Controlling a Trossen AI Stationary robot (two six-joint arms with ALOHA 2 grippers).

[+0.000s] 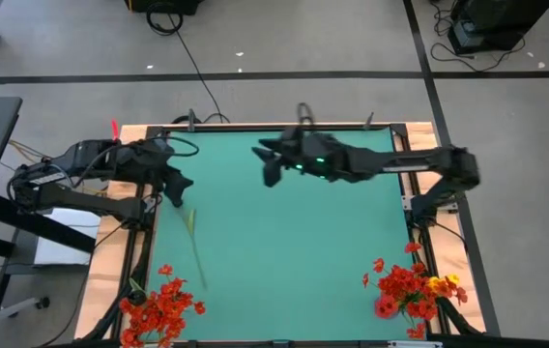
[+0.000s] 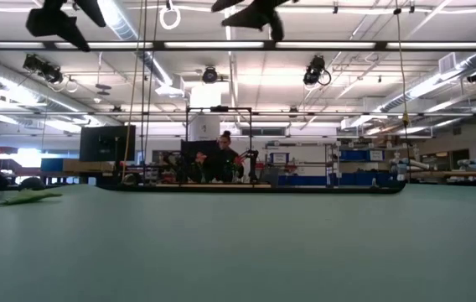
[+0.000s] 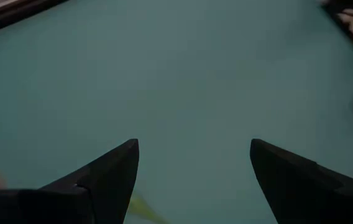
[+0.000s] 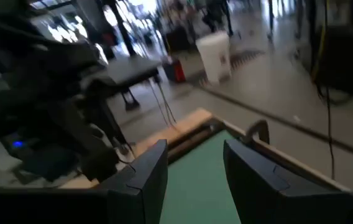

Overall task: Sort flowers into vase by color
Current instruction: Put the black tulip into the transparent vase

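High view shows the left gripper (image 1: 180,186) moving with fingers spread wide and empty, well above a lone flower (image 1: 195,242) lying on the green mat (image 1: 294,242). The pick looks about to start; next it must descend onto the thin stem. The right gripper (image 1: 267,166) is moving, half-open, empty. Red-orange bunches (image 1: 158,307) lie at both near corners.

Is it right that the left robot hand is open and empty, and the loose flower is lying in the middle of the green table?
Not quite. The left gripper is open and empty, but the loose flower lies near the left edge of the green table, not the middle. The high view shows it.
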